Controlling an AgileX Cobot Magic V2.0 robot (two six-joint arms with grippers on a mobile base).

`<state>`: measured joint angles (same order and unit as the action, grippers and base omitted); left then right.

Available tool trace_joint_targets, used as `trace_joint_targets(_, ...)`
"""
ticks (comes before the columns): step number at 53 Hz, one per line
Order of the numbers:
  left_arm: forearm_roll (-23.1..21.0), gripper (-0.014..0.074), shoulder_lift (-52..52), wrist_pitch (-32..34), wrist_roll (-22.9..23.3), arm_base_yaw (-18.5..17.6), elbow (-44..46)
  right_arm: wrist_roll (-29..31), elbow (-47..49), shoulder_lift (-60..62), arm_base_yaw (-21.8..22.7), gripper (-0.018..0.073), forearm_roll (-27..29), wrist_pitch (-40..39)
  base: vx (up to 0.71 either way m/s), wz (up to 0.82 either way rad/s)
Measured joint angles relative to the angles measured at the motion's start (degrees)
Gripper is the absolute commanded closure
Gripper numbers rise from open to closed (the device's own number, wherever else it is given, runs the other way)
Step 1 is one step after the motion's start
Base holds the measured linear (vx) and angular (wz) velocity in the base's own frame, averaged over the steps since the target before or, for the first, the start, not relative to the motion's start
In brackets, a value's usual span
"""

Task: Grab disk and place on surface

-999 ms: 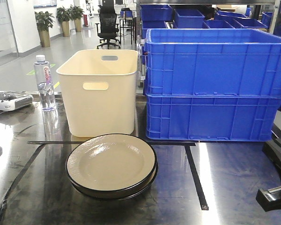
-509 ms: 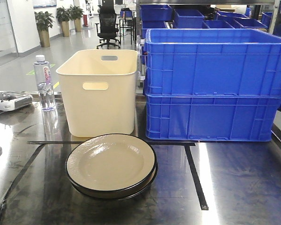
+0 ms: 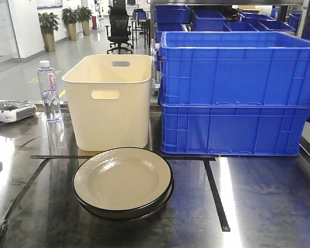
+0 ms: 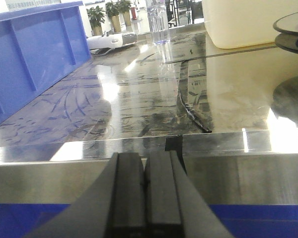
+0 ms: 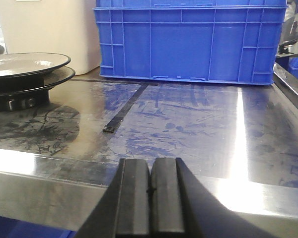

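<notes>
On the glossy dark tabletop (image 3: 258, 206), stacked cream plates (image 3: 122, 182) sit front-centre, ahead-right of the left gripper (image 4: 145, 191), ahead-left of the right gripper (image 5: 150, 196); both grippers closed, empty, neither clearly nearer.

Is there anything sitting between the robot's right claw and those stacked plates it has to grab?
Nothing visible. The right gripper, jaws shut, sits at the table's near edge, and only bare glossy tabletop with a thin black line lies between it and the plates.

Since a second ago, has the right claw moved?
Yes. It was low right of the blue crates in the front view, now gone from there; shut at the table edge.
</notes>
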<state>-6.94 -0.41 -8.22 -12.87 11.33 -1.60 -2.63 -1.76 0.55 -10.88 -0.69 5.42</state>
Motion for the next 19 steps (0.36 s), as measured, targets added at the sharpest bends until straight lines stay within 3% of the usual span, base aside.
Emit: trace_joint_targets(19,0.0,0.0598,0.0,0.0,0.0,0.0,0.0,0.0,0.0,0.0,0.0,0.0568,0.0,0.0,0.0,0.0)
